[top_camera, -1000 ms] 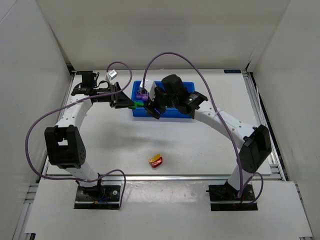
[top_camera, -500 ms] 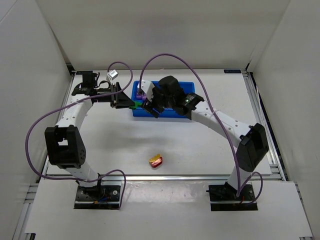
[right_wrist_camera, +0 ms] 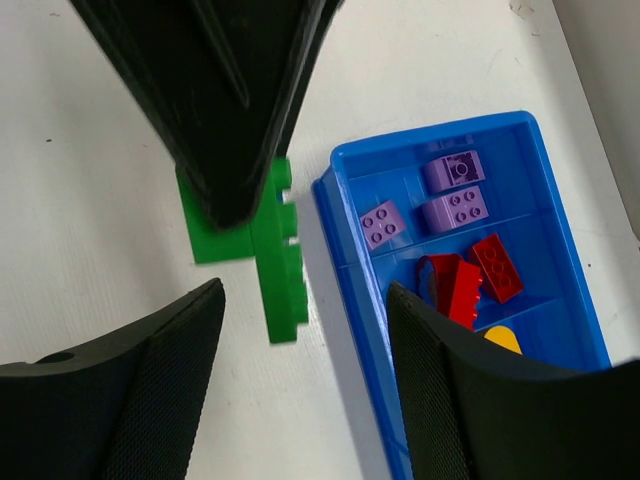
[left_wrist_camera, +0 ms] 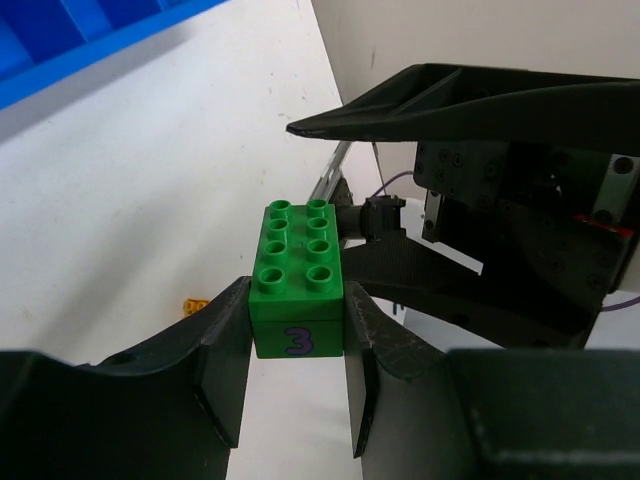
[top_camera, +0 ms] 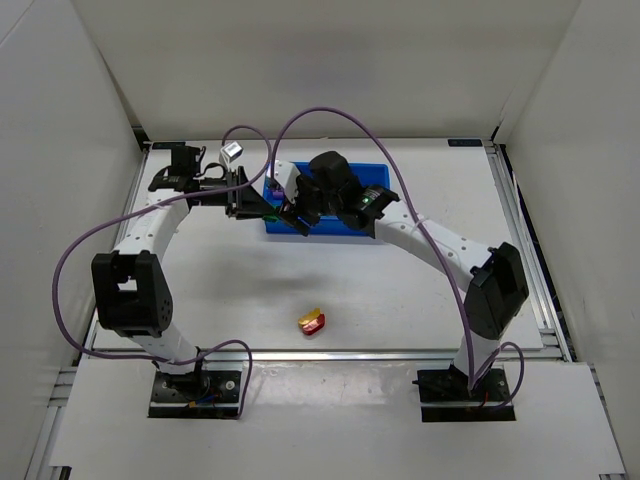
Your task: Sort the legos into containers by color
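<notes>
Overhead and wrist views of two robot arms working above a white desk (top_camera: 400, 290). The left hand (left_wrist_camera: 297, 330) is clamped on a green brick (left_wrist_camera: 298, 262), its pads pressing the two long sides so the studded top stays exposed. It holds the brick in the air just beside the outer end wall of the blue tray (right_wrist_camera: 355, 290), not over any compartment. The right hand (right_wrist_camera: 300, 375) hovers close beside the left with its fingers spread apart and nothing between them, probably lined up to take the brick. In the tray, purple pieces (right_wrist_camera: 455, 210) fill the end compartment, red pieces (right_wrist_camera: 497, 267) the next and a yellow piece (right_wrist_camera: 503, 340) the third; no green shows there. A red and yellow piece (top_camera: 312, 322) lies on the desk, well apart from the tray, not yet sorted.
</notes>
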You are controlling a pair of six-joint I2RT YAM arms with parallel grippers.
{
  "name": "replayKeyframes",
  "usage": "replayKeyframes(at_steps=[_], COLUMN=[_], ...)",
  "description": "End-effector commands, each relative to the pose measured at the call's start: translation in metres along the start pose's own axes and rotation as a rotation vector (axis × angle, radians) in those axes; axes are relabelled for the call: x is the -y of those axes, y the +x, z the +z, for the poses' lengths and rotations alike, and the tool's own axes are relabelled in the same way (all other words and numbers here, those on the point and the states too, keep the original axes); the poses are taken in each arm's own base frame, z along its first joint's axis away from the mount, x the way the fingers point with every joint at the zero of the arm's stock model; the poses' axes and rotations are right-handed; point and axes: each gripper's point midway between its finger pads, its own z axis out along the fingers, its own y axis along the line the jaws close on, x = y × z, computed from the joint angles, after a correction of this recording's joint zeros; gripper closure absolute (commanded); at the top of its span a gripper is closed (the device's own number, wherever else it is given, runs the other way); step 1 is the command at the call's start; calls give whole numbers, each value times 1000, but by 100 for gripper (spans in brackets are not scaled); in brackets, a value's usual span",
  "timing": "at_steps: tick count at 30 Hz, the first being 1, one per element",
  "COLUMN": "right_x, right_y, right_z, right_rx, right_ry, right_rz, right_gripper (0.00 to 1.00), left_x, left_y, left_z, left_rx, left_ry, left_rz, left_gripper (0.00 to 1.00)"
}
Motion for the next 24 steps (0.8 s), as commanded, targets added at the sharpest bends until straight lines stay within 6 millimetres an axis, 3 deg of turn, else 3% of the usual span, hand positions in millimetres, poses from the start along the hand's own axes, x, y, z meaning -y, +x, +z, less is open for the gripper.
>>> replayKeyframes(at_steps=[1,6,16,21,24], right_x=[6,7,-1,-7,-8], right_y=[-33,-30,-21,-22,-23], right_z=[-1,4,6,4,0], right_rx=[89,84,67,73,79], right_ry=[10,6,-34,-61,-62], right_rz=[-28,-31,-48,-50,-50], right_gripper=[31,37,69,84,90], left_x=[21,23,30,38,38], left_y=[7,11,14,16,17], left_z=[0,2,3,4,2], left_rx=[-10,-21,-36,-46,-36], left_ry=[38,49,83,108,87], left_rz=[54,53,60,70,76], left_gripper=[68,68,66,30,23])
